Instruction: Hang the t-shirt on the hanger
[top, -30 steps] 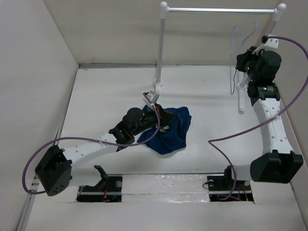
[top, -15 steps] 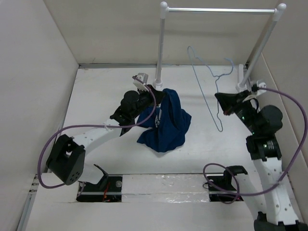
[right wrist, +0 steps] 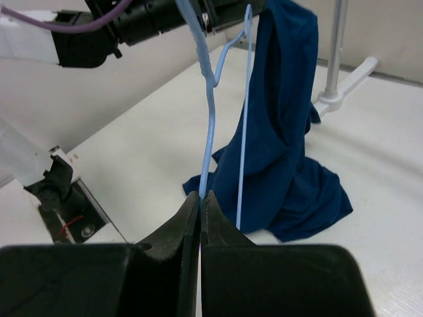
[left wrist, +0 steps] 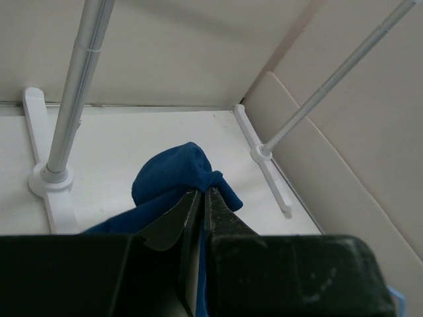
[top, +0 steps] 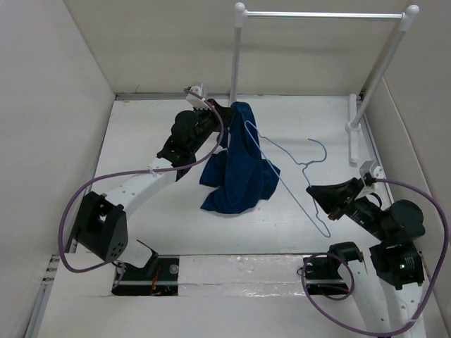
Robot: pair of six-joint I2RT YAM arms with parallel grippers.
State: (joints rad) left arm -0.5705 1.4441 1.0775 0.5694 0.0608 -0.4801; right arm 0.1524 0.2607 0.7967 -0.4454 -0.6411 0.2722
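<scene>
In the top view the left gripper (top: 224, 121) is plainly visible beside the cloth, and only its tips meet it. The left wrist view shows its jaws pressed together on a bunched knob of the t-shirt (left wrist: 175, 175). The garment's neck opening and sleeves cannot be picked out among the folds. The wrist housings block the lower part of both wrist views.

The right gripper (right wrist: 200, 197) is clamped on the thin wire of the hanger (right wrist: 209, 112). The top of the hook is cut off by that view's upper edge. The hanger's far corner crosses the cloth, and it is not clear whether it sits inside the cloth or just in front of it.

The t-shirt (top: 236, 165) is dark navy and soft. It hangs in a long, crumpled drape from the pinched point at about 12 o'clock from the middle of the table (top: 141, 141), beside the left post of the garment rail (top: 320, 14). Its lower folds pool on the surface. The pale blue hanger (top: 289, 176) slants from the cloth toward 4 o'clock, held off the table.
</scene>
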